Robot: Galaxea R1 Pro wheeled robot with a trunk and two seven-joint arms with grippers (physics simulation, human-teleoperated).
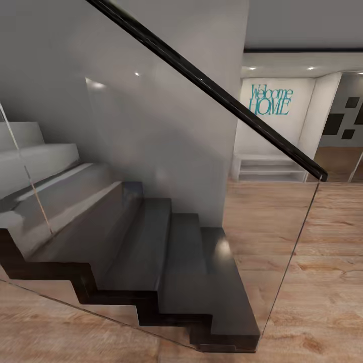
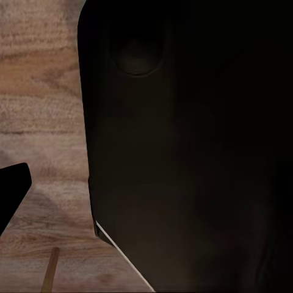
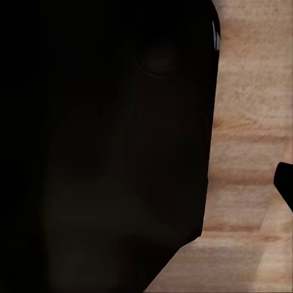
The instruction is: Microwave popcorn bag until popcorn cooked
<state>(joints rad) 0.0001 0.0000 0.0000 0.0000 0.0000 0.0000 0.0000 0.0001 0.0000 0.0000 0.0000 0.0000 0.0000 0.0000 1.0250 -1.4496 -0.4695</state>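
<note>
The head camera looks forward and down at a dark staircase behind glass. Both wrist cameras sit close against dark robot bodywork, facing down; all share the wooden floor.

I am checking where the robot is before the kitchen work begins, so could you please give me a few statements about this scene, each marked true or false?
1. A dark staircase stands directly ahead in the head view. True.
2. The handrail along the stairs is white. False: it is black, topping a glass panel.
3. Teal lettering on the far wall reads "Welcome HOME". True.
4. The floor is grey tile. False: it is light wood planking, also seen in both wrist views.
5. A low white shelf unit stands below the lettering. True.
</note>
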